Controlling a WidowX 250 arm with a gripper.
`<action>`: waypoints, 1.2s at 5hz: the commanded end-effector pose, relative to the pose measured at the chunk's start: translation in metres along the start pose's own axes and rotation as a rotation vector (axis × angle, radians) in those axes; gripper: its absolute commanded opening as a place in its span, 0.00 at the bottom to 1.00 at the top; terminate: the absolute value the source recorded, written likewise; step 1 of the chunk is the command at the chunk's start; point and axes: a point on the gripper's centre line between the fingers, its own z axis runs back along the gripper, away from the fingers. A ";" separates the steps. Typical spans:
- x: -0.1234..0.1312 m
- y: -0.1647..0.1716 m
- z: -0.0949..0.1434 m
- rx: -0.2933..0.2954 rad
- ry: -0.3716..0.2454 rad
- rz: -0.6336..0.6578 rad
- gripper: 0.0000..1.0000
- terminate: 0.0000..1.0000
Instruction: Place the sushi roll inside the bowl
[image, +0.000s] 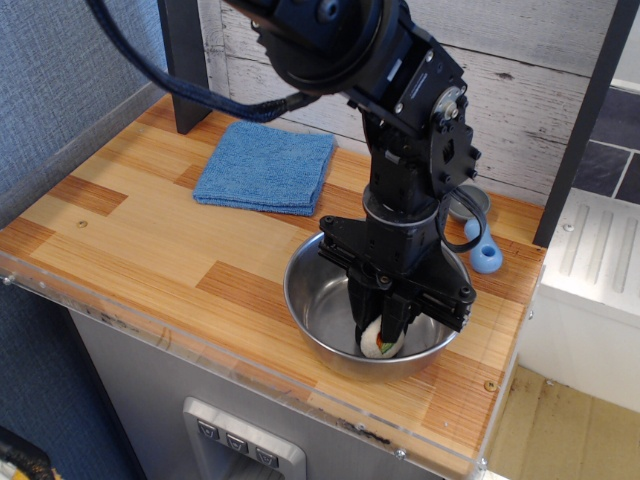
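The large shiny steel bowl (318, 300) stands on the wooden counter near its front right. My black gripper (383, 335) reaches straight down into the bowl, its fingers shut on the sushi roll (380, 343). Only the roll's white end with an orange-green centre shows between the fingers, low inside the bowl near its bottom. I cannot tell whether the roll touches the bowl's floor. The arm hides much of the bowl's back and right side.
A folded blue cloth (266, 167) lies at the back of the counter. A small grey scoop with a blue handle (482, 252) lies behind the bowl on the right, partly hidden by the arm. A dark post (185, 62) stands at the back left.
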 end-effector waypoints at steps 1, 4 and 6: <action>-0.001 0.017 0.019 0.005 -0.047 0.070 1.00 0.00; 0.000 0.023 0.052 -0.036 -0.148 0.099 1.00 0.00; -0.004 0.029 0.113 -0.023 -0.274 0.149 1.00 0.00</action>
